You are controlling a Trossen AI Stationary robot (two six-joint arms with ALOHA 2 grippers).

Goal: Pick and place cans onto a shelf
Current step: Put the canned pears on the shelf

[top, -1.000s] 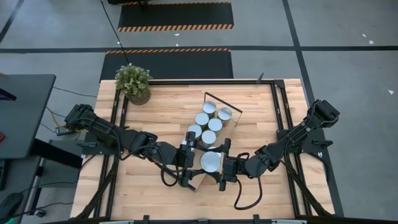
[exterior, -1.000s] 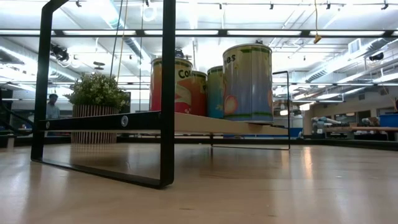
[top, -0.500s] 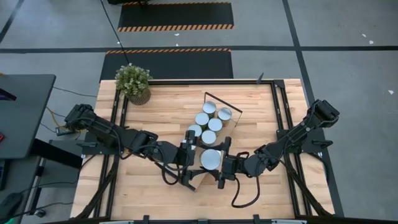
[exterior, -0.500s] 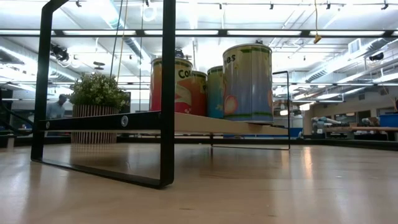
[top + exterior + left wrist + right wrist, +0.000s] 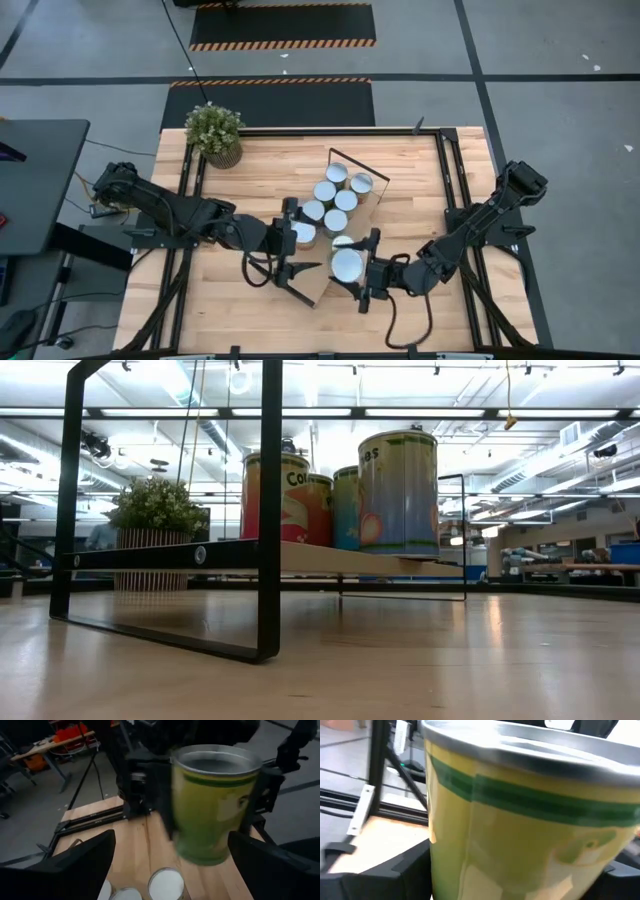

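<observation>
two pincers at the bench's (image 5: 250,165) near middle, high view: right pincer (image 5: 352,270) clamped on a yellow-green can (image 5: 347,265) at the shelf's (image 5: 318,288) near end; left pincer (image 5: 287,253) spread apart, empty. other cans (image 5: 338,199) on shelf. low view: four cans (image 5: 398,490) upright on shelf; plant (image 5: 155,520) behind. left wrist view: held can (image 5: 214,800) upright. right wrist view: can (image 5: 520,830) fills frame.

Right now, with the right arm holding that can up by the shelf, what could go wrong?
The right gripper holds a green-banded can above the near end of the shelf. The open left gripper sits close beside it, so the arms might clash. Eight cans already crowd the board, the nearest one just ahead, so a low approach could knock it. Set too near the edge, the can might tip off.
</observation>
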